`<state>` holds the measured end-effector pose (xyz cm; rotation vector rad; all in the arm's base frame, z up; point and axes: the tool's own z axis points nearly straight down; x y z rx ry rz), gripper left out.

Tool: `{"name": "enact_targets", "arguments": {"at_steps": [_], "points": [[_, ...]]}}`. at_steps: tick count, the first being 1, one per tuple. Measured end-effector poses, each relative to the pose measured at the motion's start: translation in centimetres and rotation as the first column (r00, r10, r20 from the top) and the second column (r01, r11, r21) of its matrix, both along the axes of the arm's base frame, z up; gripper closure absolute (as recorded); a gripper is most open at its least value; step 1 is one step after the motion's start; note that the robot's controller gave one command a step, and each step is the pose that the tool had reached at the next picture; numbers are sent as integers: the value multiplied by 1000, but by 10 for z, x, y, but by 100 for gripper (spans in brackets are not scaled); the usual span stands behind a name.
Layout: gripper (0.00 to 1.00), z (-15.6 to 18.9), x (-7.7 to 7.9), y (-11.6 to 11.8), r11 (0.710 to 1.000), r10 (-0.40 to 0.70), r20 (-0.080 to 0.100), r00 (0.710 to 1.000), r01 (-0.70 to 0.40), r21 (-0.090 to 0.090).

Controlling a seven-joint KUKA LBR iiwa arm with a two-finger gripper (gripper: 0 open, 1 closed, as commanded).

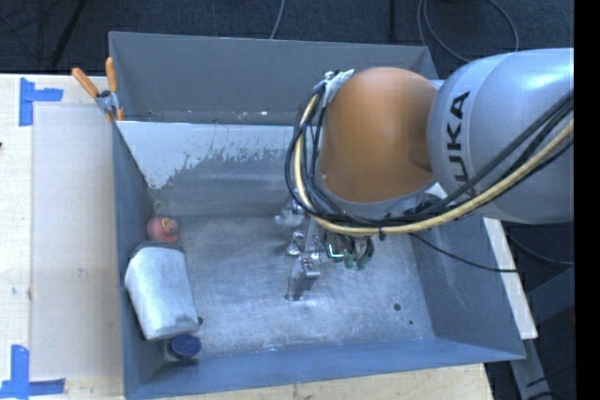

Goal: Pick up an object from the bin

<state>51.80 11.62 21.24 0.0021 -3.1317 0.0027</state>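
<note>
My gripper (302, 274) hangs under the orange cover, low over the floor in the middle of the bin, with no loose thing directly beside it. A small red and pink round thing (164, 229) lies at the left wall, well to the gripper's left. Just in front of it rests a white cylindrical thing (159, 291) lying on its side, with a blue cap at its near end in the front left corner.
The arm and its orange cover, with looped cables, reach in from the right and hide the back right part of the bin. Bare grey floor lies between the gripper and the things at the left wall.
</note>
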Motion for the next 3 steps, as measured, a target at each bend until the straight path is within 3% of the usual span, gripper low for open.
{"name": "enact_targets", "arguments": {"at_steps": [1,2,3], "points": [[0,-120,36,-77,996,85,2,996,-85,0],[100,-115,37,-74,996,85,9,996,-85,2],[100,20,50,-82,997,82,20,996,-82,1]]}}
